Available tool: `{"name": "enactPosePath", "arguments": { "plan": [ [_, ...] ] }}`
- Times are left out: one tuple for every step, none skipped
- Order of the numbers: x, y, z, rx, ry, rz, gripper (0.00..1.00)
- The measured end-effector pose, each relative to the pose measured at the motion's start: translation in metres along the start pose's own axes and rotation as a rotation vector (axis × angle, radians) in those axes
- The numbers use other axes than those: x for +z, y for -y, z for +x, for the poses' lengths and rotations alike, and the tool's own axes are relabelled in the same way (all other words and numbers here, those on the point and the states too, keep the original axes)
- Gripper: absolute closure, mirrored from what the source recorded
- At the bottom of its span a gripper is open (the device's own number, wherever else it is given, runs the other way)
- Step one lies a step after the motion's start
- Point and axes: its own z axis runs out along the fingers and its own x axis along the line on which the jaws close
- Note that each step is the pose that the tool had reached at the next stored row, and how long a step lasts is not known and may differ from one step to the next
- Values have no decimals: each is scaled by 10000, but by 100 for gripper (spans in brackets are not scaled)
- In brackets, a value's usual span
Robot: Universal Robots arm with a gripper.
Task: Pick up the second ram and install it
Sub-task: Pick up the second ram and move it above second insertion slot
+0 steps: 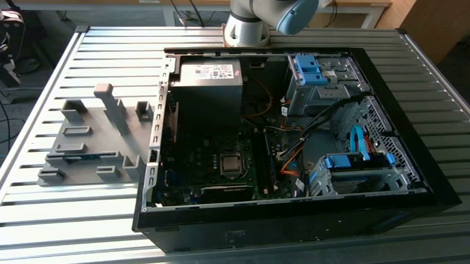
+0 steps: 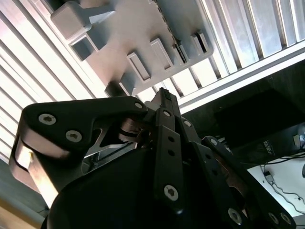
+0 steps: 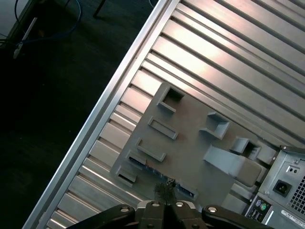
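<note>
1. Grey moulded plastic makes up the stepped holder fixture (image 1: 103, 140), which is laid flat on the ribbed aluminium table (image 1: 74, 220), just beside the open case on the exterior view's left.
2. The second ram (image 1: 76, 159), a thin blue circuit-board stick, is seen in the exterior view seated on edge in one of the fixture's slots, near the fixture's front side.
3. In the first wrist view the same blue stick (image 3: 137, 161) is seen from overhead, running along a slot near the fixture's (image 3: 190, 138) edge, with its middle hidden behind the fingertips.
4. The black linkage gripper (image 3: 167, 187) is shown in both wrist views. In the second wrist view (image 2: 164, 98) its fingers are seen drawn together to a single narrow tip, with nothing held between them and the fixture (image 2: 143, 43) lying beyond them, apart.
5. The interior of the open black computer case (image 1: 294, 220) is given by the exterior view:
   - a grey boxed power supply (image 1: 209, 82) at the far end;
   - a dark motherboard with a square metal processor socket (image 1: 231, 163);
   - metal drive cages with blue plastic carriers (image 1: 310, 69);
   - loose orange and black cables (image 1: 290, 165).
6. The pale robot arm's base (image 1: 250, 25) is seen standing behind the case.
</note>
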Motion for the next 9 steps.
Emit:
{"name": "enactPosePath", "arguments": {
  "plan": [
    [0,0,0,-37,-1,-1,89],
    [0,0,0,-73,-4,-1,89],
    [0,0,1,-113,-4,-2,89],
    [0,-1,1,-149,-6,-3,89],
    [0,-1,1,-185,-8,-4,89],
    [0,-1,1,-217,-9,-4,89],
    [0,-1,2,-251,-10,-5,89],
    [0,-1,2,-283,-12,-6,89],
    [0,-1,2,-317,-13,-7,89]
  ]
}}
